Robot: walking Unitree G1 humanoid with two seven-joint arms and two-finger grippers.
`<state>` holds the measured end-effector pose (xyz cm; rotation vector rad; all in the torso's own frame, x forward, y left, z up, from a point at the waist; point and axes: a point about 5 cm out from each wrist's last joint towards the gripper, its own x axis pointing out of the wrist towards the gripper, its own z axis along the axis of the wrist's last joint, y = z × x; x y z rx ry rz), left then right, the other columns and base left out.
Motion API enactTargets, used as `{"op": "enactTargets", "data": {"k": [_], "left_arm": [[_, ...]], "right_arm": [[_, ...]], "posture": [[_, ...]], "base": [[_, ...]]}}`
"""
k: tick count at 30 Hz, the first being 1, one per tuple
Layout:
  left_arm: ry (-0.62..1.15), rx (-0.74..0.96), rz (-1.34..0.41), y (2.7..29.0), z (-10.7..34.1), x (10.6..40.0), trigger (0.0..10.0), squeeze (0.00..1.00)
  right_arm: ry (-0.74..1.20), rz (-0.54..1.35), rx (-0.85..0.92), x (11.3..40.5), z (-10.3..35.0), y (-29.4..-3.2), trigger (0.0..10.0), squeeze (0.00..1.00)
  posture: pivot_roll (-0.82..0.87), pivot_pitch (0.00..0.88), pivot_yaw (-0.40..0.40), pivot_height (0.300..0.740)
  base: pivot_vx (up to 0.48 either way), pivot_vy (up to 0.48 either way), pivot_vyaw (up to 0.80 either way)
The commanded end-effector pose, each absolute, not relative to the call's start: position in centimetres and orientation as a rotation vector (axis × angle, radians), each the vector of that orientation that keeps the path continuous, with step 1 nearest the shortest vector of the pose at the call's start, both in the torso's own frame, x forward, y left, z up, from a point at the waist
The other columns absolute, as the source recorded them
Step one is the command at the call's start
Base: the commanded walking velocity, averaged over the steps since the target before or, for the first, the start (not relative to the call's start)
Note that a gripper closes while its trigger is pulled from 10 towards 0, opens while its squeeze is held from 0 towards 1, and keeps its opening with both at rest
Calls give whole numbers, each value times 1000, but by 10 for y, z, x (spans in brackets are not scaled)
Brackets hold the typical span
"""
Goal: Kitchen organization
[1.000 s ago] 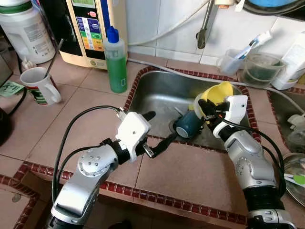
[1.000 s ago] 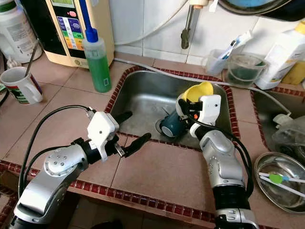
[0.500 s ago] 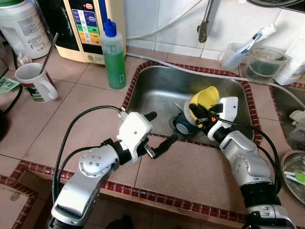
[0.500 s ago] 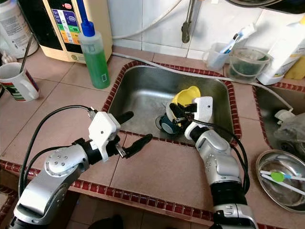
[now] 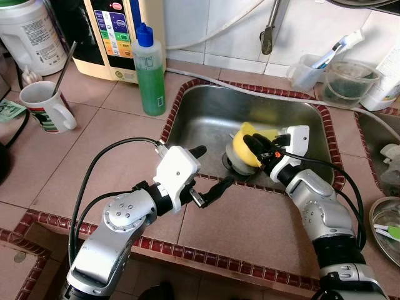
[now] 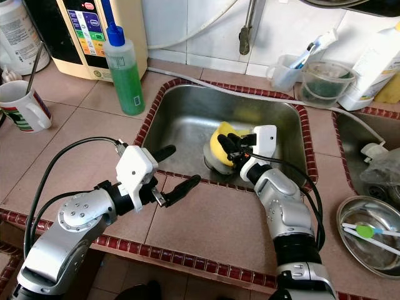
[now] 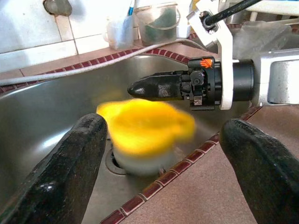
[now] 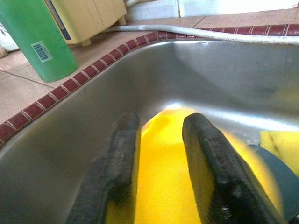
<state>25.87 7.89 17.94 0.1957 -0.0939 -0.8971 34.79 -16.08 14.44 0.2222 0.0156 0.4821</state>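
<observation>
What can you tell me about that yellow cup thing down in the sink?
The yellow cup looks like smooth plastic, bright yellow, with a paler rim. It sits low in the steel sink, over the drain, on a dark blue cup beneath it. The right claw is just above it, fingers open. The left wrist view shows it blurred.

Two thick black fingers [image 7: 63, 172] of the left gripper [image 7: 161, 179] frame the scene, set wide apart. Between them, down in the stainless-steel sink basin [image 7: 42, 116], sits a blurred bright-yellow rounded cup [image 7: 145, 126] over a pale base at the drain. Just above it reaches the right gripper [image 7: 140, 88], its black fingers pointing across the basin from a white and silver wrist. A grey hose [image 7: 93, 65] runs along the red-tiled sink rim [image 7: 149, 189], and clear plastic containers [image 7: 156, 21] stand by the white tiled wall [image 7: 28, 28].
</observation>
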Motion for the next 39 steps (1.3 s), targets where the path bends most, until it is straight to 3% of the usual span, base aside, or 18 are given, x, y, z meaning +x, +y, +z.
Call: {"op": "enactTargets", "data": {"k": [1, 14, 19, 28, 39], "left_arm": [[-115, 200, -914, 76, 184, 257, 10000, 0], [-130, 205, -901, 76, 186, 262, 10000, 0], [-155, 228, -739, 85, 185, 282, 10000, 0], [-94, 50, -619, 100, 182, 306, 10000, 0], [-77, -16, -531, 110, 173, 321, 10000, 0]], "right_arm": [[4, 476, 229, 351, 148, -163, 10000, 1000], [-28, 476, 230, 354, 153, -162, 10000, 1000], [-67, 411, 185, 355, 156, -164, 10000, 1000], [-174, 329, 233, 342, 170, -156, 10000, 1000], [-257, 212, 175, 327, 179, -151, 10000, 1000]], "posture": [[103, 164, -43, 740], [103, 133, -45, 740], [89, 94, -46, 740], [56, 35, -46, 740], [17, 9, -18, 740]], "base": [[0, 0, 0], [0, 0, 0], [0, 0, 0], [0, 0, 0], [0, 0, 0]]}}
